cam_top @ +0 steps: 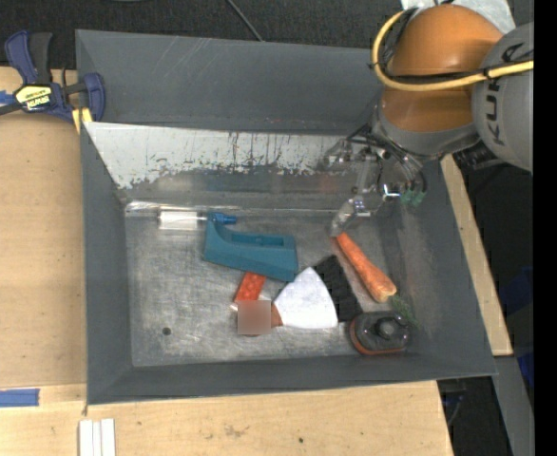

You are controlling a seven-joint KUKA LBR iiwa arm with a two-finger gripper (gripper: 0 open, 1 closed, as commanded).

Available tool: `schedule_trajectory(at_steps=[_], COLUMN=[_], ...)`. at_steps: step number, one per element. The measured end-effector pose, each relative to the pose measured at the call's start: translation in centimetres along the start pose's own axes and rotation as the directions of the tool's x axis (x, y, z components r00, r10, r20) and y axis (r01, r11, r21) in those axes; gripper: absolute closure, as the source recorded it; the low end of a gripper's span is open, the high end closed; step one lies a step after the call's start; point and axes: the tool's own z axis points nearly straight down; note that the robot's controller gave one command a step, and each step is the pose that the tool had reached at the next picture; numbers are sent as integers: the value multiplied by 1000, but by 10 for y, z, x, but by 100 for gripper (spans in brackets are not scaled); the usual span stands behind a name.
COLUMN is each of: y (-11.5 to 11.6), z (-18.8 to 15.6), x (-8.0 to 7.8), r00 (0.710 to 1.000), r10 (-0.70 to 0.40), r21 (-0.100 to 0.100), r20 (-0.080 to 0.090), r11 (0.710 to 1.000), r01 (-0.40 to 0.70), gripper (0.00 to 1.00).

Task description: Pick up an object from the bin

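My gripper (366, 196) hangs at the back right of the bin, under the arm's orange cover. It is just above the upper end of an orange carrot-shaped thing (365, 267) that lies slanted along the right side of the floor. Nothing shows in its grasp. A black flat piece (336, 284) lies left of the carrot, partly under a white wedge (307, 301). In the front right corner sits a round brown and black thing (381, 332).
A teal tape dispenser (248, 251) lies mid-bin, with a red and brown block (252, 309) in front of it. A clear tube with a blue cap (178, 219) rests along the back left. The bin's sloped walls close in on every side.
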Motion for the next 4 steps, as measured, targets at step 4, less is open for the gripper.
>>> schedule_trajectory(at_steps=[4], y=[74], z=[83], x=[28], r00=[995], r10=[-101], r21=[0], r20=[14], r11=[995], r01=[101], gripper=[0])
